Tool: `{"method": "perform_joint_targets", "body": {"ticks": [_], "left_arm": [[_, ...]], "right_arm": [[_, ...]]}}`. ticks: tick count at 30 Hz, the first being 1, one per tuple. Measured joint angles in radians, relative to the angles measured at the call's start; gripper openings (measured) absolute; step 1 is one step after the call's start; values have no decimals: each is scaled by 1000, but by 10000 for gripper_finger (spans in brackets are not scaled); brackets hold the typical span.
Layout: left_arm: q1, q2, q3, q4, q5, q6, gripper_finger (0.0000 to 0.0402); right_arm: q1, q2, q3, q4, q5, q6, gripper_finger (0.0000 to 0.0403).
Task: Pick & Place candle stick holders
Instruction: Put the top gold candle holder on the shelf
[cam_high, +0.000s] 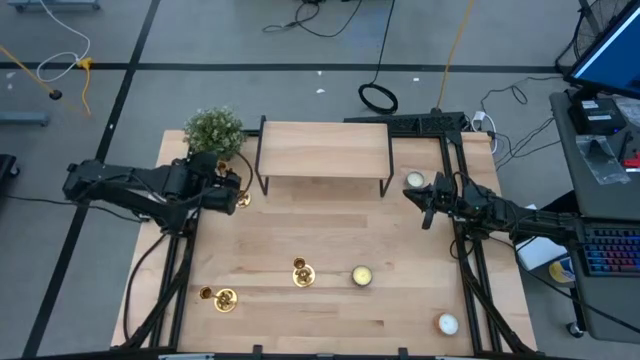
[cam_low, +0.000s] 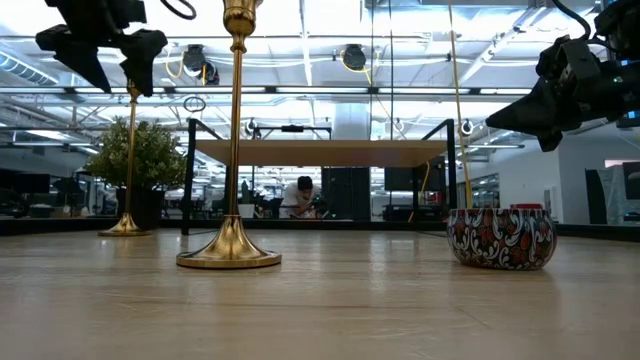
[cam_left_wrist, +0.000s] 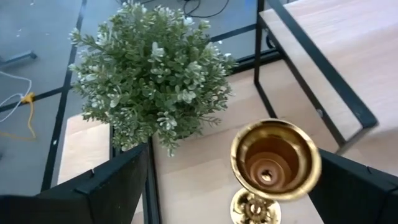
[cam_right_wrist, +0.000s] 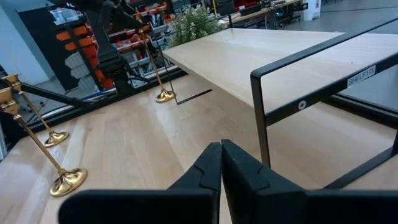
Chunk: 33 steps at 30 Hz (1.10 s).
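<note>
Three gold candle stick holders stand upright on their round bases. One (cam_high: 243, 198) is at the table's left, beside the shelf's left leg; in the left wrist view its top cup (cam_left_wrist: 275, 158) shows between the fingers of my open left gripper (cam_left_wrist: 230, 157). In the low view that gripper (cam_low: 108, 55) hangs just above the cup, not touching it as far as shows. The other two holders (cam_high: 302, 272) (cam_high: 222, 298) stand near the front. My right gripper (cam_right_wrist: 221, 163) is shut and empty, held level at the table's right (cam_high: 428, 205).
A wooden shelf (cam_high: 325, 150) on black legs stands at the back middle, with a potted plant (cam_high: 213, 130) to its left. Small candles sit at the right by the shelf (cam_high: 414, 180), near the front middle (cam_high: 361, 276) and at the front right (cam_high: 447, 323).
</note>
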Motion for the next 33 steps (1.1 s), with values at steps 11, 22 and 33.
{"method": "perform_joint_targets", "body": {"ticks": [11,22,33], "left_arm": [[68,0,0,49,24,74,397],[75,1,-79,139,64,68,397],[75,-8,-81,144,3,45,397]], "right_arm": [[0,0,0,0,0,0,4],[0,0,0,0,0,0,4],[0,0,0,0,3,0,4]]}}
